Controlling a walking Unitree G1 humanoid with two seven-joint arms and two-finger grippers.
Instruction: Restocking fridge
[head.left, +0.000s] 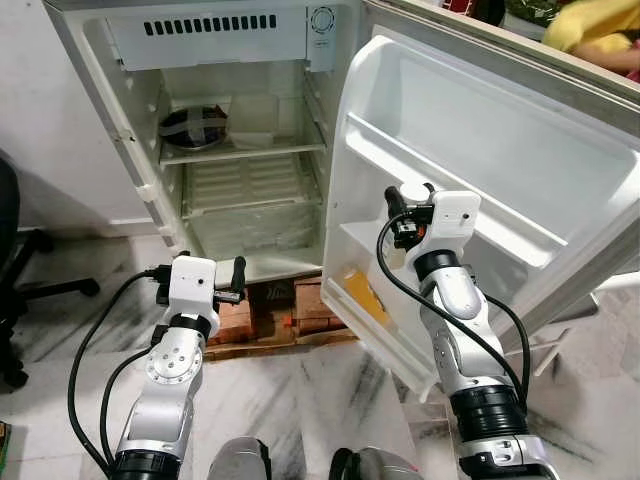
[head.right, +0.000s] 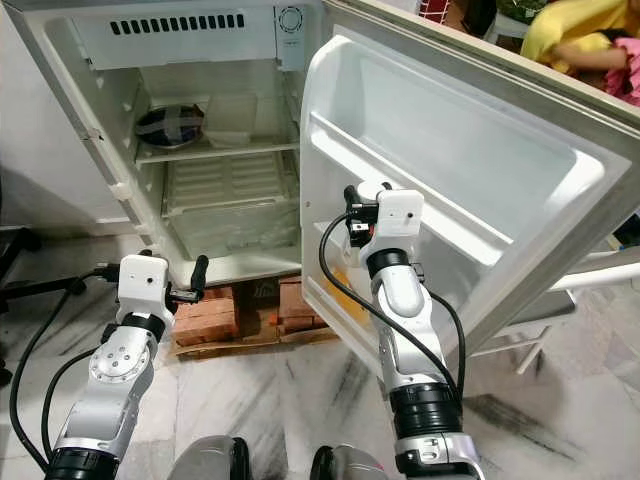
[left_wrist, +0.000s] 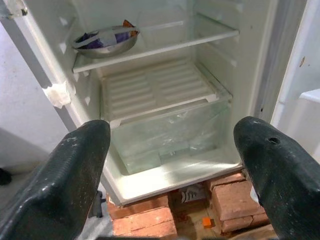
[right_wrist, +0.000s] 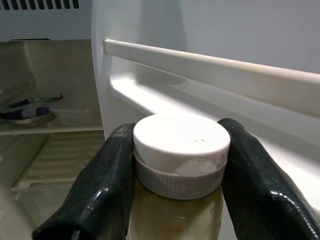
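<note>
Fridge (head.left: 250, 60), a small white single-door unit standing on red bricks (head.left: 270, 310), is open ahead of you in the left eye view, its white door (head.left: 480, 150) swung out to the right. Your right gripper (head.left: 405, 205) is raised against the inner door just above the lower door shelf (head.left: 355, 240), clenched around a white-capped jar (head.left: 410, 192). Your left gripper (head.left: 238, 272) waits low and near, left of the door.

From the left wrist, its black fingers (left_wrist: 65, 175) stand spread and empty, facing a steel bowl (left_wrist: 105, 41) on the far upper shelf.

From the right wrist, the fingers pinch the jar's ribbed neck (right_wrist: 177, 182) under the cap, with the white door rail (right_wrist: 210, 65) just beyond. You're mid-placement, I judge: next lower the jar onto the lower door shelf, then release.
</note>
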